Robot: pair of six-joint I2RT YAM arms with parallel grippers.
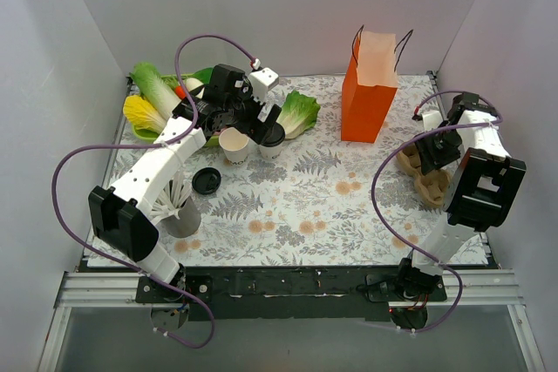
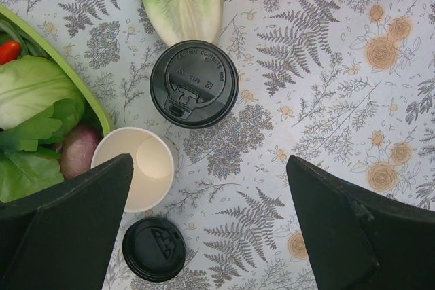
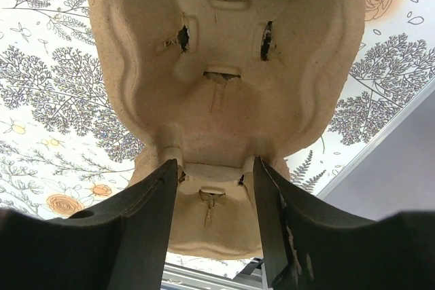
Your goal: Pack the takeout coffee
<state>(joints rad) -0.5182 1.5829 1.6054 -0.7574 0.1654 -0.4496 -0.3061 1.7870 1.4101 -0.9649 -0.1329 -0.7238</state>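
Above the takeout coffee (image 2: pixel 194 84), my left gripper (image 2: pixel 209 168) hangs spread and empty; the bare cup (image 2: pixel 136 168) stands just beside it, so descend off-centre and I topple one. My right gripper (image 3: pixel 214 164) straddles the carrier (image 3: pixel 224 66), grip unclear.

Raised letters curve along the rim of the black lid on the takeout coffee (image 2: pixel 194 93) and read "CAUTION CONTENTS HOT". Smaller raised digits sit near the lid's middle, too fine to make out. The loose black lid (image 2: pixel 153 249) bears an embossed mark that cannot be read. Dark print on the open white cup (image 1: pixel 234 145) is also illegible.
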